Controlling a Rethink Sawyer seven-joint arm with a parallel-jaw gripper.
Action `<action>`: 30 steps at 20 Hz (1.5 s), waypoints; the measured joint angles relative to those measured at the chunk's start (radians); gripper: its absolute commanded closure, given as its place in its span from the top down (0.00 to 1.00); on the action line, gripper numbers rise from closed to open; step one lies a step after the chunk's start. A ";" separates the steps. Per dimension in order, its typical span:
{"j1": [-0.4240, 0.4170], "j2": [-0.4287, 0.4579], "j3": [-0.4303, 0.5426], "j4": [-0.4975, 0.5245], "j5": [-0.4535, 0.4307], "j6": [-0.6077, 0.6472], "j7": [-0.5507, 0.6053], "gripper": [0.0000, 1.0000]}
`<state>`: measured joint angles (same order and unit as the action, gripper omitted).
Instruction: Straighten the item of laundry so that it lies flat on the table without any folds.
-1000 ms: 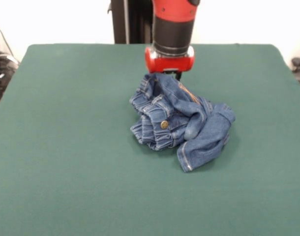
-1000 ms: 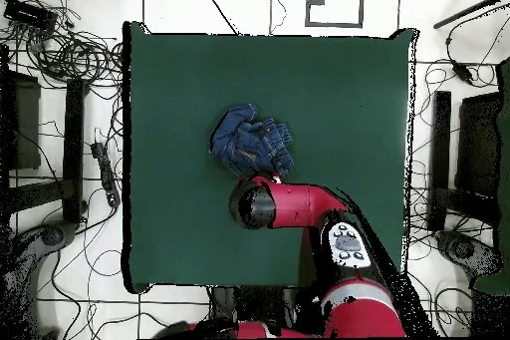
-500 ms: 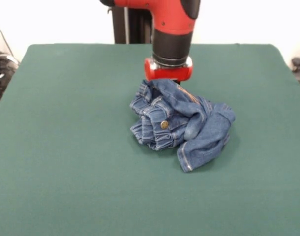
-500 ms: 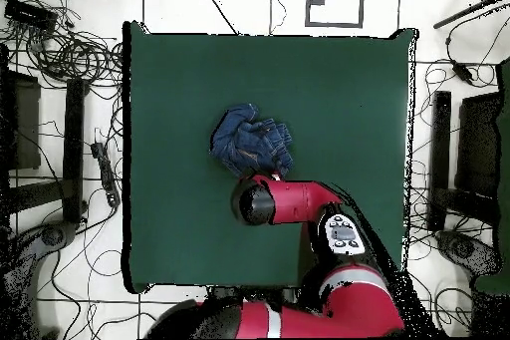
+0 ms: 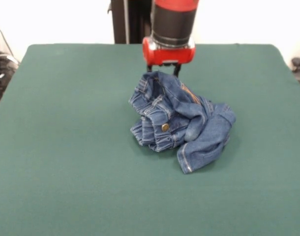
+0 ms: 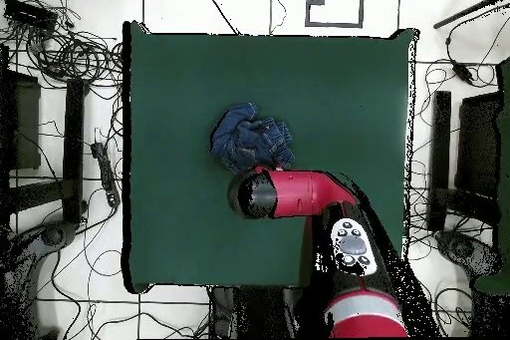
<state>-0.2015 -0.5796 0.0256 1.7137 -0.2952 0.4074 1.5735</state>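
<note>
The item of laundry (image 5: 179, 118), a small pair of blue jeans, lies crumpled in a heap near the middle of the green table (image 5: 66, 147), with its gathered waistband and brass button facing the front. My gripper (image 5: 163, 69) hangs just above the heap's far top edge, open, its two dark fingertips (image 5: 149, 68) spread apart on either side of the raised denim fold. I cannot tell whether they touch the cloth. In the overhead view the jeans (image 6: 249, 140) sit just beyond the red wrist (image 6: 289, 193), which hides the gripper.
Green cloth surrounds the jeans on every side. Cables and stands (image 6: 70, 57) lie on the floor off the table's edges. The black pedestal (image 5: 128, 19) stands behind the far edge.
The gripper dropped onto the top of the heap half a second ago and has since risen a little. The top fold of the jeans stands slightly higher than before.
</note>
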 measured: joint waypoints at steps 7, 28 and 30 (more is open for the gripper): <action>-0.002 -0.059 0.013 -0.023 -0.001 0.093 0.000 1.00; -0.062 -0.056 0.139 -0.158 -0.009 0.094 0.000 1.00; -0.079 -0.053 0.162 -0.175 -0.019 0.094 0.000 1.00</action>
<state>-0.2806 -0.6330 0.1872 1.5390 -0.3145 0.5010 1.5735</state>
